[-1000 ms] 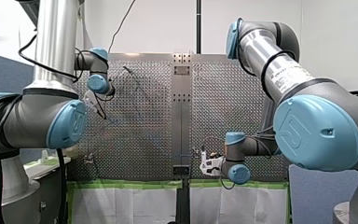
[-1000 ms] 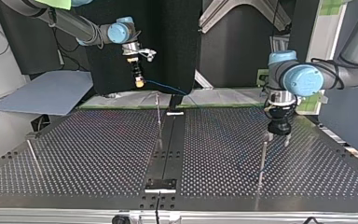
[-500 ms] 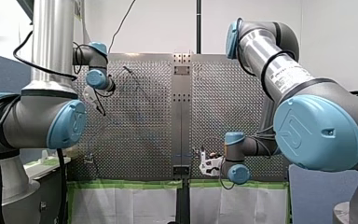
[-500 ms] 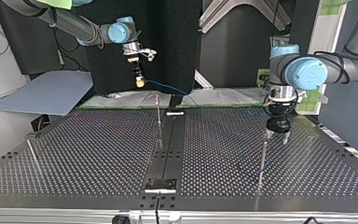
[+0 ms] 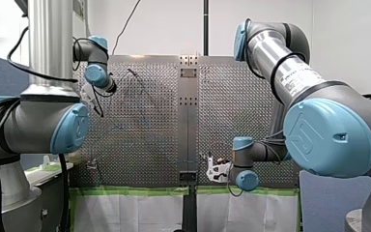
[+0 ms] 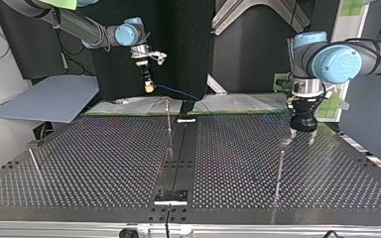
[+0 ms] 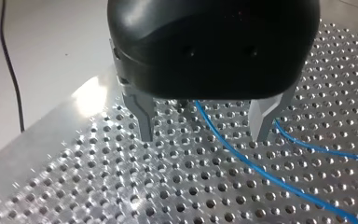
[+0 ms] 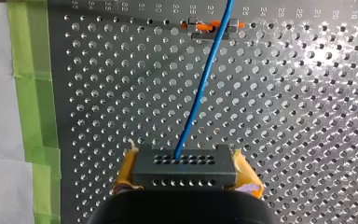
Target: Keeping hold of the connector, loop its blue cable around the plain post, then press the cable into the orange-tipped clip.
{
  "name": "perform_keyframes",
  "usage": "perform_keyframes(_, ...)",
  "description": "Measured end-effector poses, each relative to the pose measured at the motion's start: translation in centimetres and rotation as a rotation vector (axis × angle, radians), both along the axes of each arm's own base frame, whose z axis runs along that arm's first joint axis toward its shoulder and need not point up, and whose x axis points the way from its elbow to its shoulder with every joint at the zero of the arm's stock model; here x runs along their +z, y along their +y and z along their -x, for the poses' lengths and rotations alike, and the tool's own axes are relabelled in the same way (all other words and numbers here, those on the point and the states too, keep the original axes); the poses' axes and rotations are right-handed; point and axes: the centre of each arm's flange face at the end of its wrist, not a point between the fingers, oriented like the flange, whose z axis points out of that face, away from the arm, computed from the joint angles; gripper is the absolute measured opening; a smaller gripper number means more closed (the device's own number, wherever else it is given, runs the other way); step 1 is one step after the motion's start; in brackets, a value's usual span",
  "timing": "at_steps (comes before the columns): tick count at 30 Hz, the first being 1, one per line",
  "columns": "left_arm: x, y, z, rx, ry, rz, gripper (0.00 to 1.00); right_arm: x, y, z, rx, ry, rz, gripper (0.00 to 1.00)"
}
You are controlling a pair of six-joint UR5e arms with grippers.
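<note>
In the right wrist view my right gripper (image 8: 184,178) is shut on the grey connector (image 8: 184,164), with yellow pads (image 8: 127,171) on both sides. The blue cable (image 8: 204,84) leaves the connector and crosses the orange-tipped clip (image 8: 213,27) ahead. In the top view that gripper (image 6: 149,88) hangs above the table's far edge, the cable (image 6: 178,92) trailing from it. My left gripper (image 7: 204,137) is open, its metal fingers (image 7: 145,119) above the perforated plate with the cable (image 7: 247,163) running under them. It hovers (image 6: 301,135) above and behind a thin post (image 6: 279,171).
Another thin post (image 6: 168,126) stands by the table's dark centre strip (image 6: 182,153), and a third post (image 6: 34,166) leans at the top view's left. Green tape (image 8: 30,93) lines the plate's edge. A grey sheet (image 6: 49,101) lies beyond the table.
My left gripper has risen and drawn back from the post at the top view's right, still open. My right gripper has kept still with the connector.
</note>
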Motion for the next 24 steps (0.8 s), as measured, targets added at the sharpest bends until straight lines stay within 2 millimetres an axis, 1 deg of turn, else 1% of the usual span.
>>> perform_keyframes(7,2.1,-0.7,2.4,-0.050,0.012,-0.055,0.99,0.0,0.0,0.0,0.000,0.001,-0.001,0.00)
perform_keyframes(14,6.7,-1.7,3.7,-0.118,-0.037,-0.121,0.99,0.0,0.0,0.0,0.000,-0.001,-0.002,0.00)
perform_keyframes(15,7.6,-1.9,3.9,-0.124,-0.047,-0.135,0.99,0.0,0.0,0.0,0.001,-0.001,-0.001,0.00)
perform_keyframes(24,14.5,-2.1,6.3,-0.091,-0.127,-0.233,0.99,0.1,-0.2,0.1,0.003,-0.010,0.000,0.00)
